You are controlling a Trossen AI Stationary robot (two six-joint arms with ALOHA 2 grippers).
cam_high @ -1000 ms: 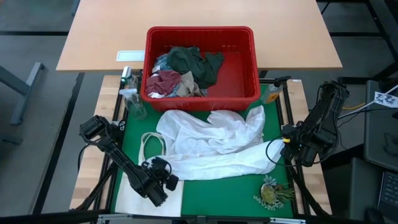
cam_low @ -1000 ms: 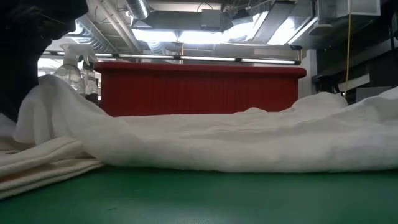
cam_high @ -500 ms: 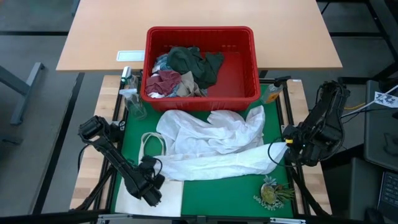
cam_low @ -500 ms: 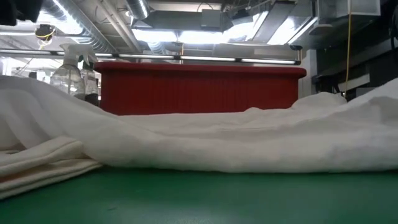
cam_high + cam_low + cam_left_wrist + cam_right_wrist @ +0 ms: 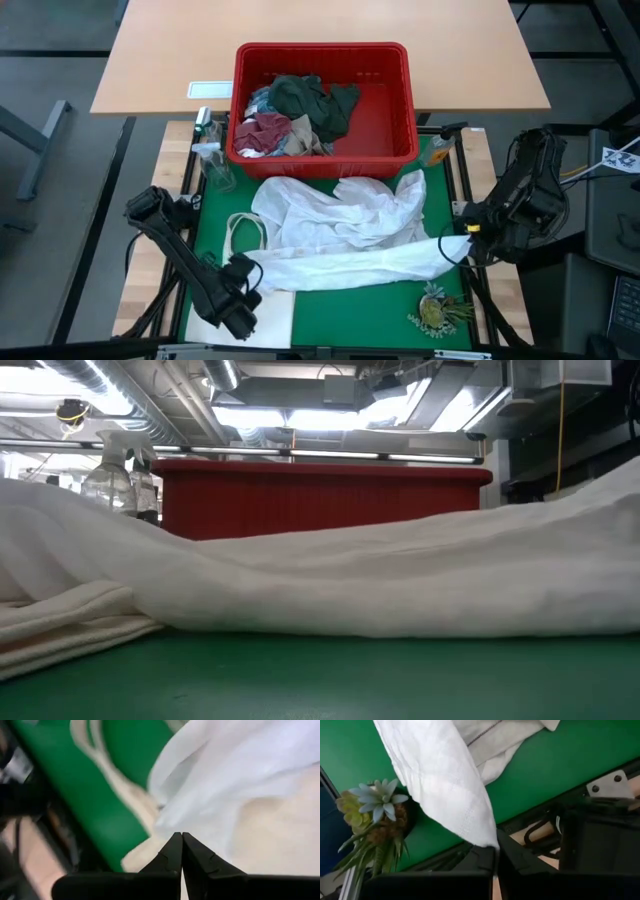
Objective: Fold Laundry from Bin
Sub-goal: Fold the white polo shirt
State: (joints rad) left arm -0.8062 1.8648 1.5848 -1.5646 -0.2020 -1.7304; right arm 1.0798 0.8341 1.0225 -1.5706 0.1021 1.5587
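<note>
A long white garment (image 5: 340,225) lies spread on the green mat in front of the red bin (image 5: 400,100). The bin holds dark green, maroon and pale laundry (image 5: 300,110). The garment's near strip runs almost straight between my two grippers. My left gripper (image 5: 248,268) is shut at the strip's left end, above a flat cream tote bag (image 5: 265,315). My right gripper (image 5: 462,240) is shut on its right end by the mat's right edge. Both grippers are out of the low view. My left gripper has its shut fingertips (image 5: 175,845) at the white garment's left end (image 5: 172,815), coming from above and pointing steeply down. The cloth rises off the tote bag toward the fingers. How many layers it has cannot be told. My right gripper pinches the garment's right end, gathered to a point (image 5: 487,837), between its two fingers. The fingers come from above, pointing down. That end is lifted clear of the mat, and the cloth runs from it toward the left gripper with little slack.
A small potted plant (image 5: 438,308) stands at the mat's near right corner, close under the right gripper. A clear spray bottle (image 5: 212,160) stands left of the bin and a small bottle (image 5: 437,150) right of it. The tote's handles (image 5: 245,230) lie mostly in the open, left of the garment.
Both grippers have risen, each with an end of the white garment. The left one has also turned at the wrist and gone a little toward the table's left edge. The near strip has straightened and lifted, its right end now reaching farther right; the garment's far part stayed put.
</note>
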